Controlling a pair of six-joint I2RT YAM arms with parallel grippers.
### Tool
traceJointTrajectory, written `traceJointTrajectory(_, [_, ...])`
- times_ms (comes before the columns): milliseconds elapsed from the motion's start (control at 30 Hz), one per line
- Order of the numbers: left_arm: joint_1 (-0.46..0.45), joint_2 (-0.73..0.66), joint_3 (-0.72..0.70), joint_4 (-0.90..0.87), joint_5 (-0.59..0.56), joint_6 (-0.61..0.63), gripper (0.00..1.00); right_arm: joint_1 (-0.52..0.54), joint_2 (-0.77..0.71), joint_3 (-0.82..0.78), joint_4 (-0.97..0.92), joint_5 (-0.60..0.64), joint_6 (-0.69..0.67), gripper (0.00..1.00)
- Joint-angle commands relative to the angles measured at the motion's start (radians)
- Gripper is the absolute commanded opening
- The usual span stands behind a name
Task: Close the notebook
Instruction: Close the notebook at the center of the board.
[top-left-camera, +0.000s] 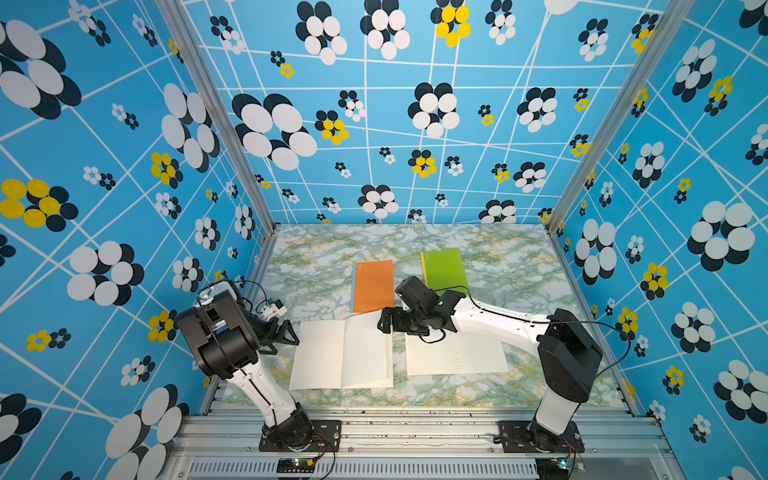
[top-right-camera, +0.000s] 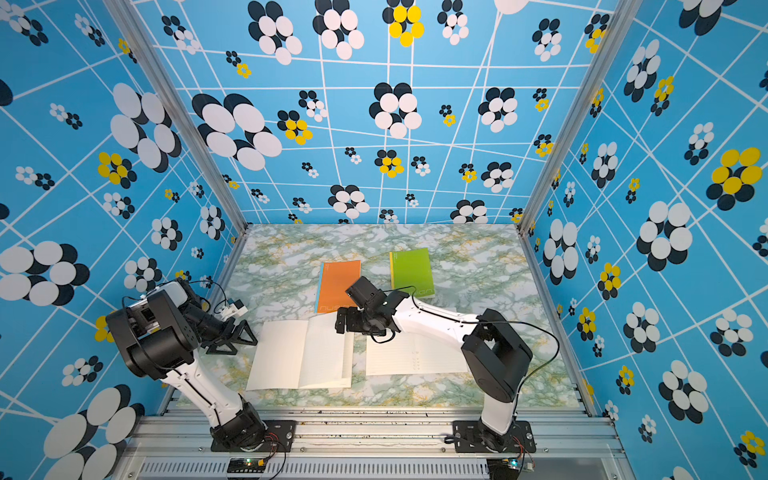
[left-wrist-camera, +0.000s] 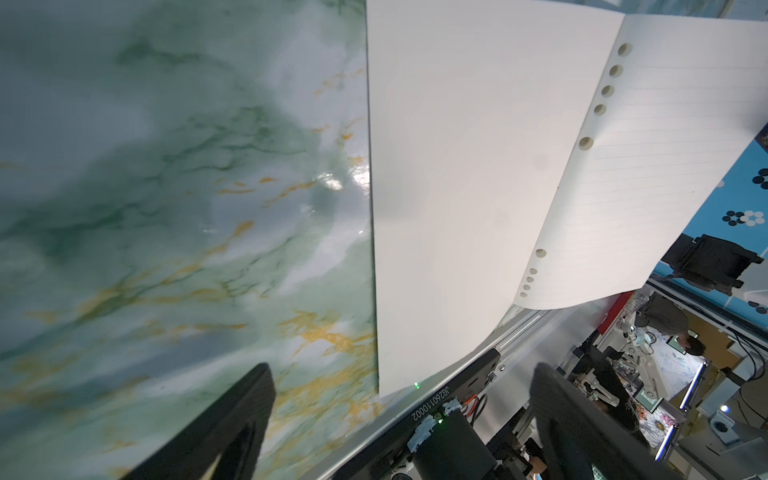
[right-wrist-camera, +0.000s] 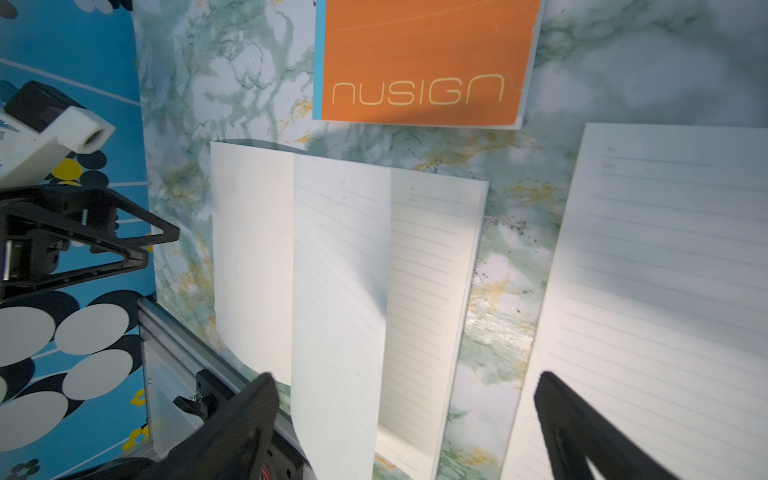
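Note:
The notebook lies open at the front left of the marble table, cream pages up. One lined leaf stands partly raised over its middle. My left gripper is open just off the notebook's far left corner and holds nothing. My right gripper hovers open above the notebook's far right corner. The raised leaf shows between its fingers without being gripped.
A second open lined notebook lies right of the notebook, under the right arm. A closed orange notebook and a closed green notebook lie farther back. Patterned walls enclose three sides of the table; an aluminium rail runs along the front.

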Motion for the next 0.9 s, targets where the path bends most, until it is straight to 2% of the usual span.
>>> traceJointTrajectory(0, [0.000,0.033,-0.008,0.006,0.002,-0.010,0.98,-0.002,0.059,0.021,0.052,-0.058,0.022,0.99])
traceJointTrajectory(333, [-0.063,0.036,-0.055,0.053,0.004,-0.044,0.98,0.012,0.205,0.092,0.052,-0.122,0.015,0.99])
traceJointTrajectory(667, [-0.125,0.045,-0.096,0.097,0.001,-0.083,0.98,0.022,0.258,0.136,-0.100,-0.046,-0.022,0.99])
traceJointTrajectory(867, [-0.168,0.036,-0.103,0.112,0.007,-0.115,0.98,0.032,0.267,0.131,-0.101,-0.055,-0.019,0.99])
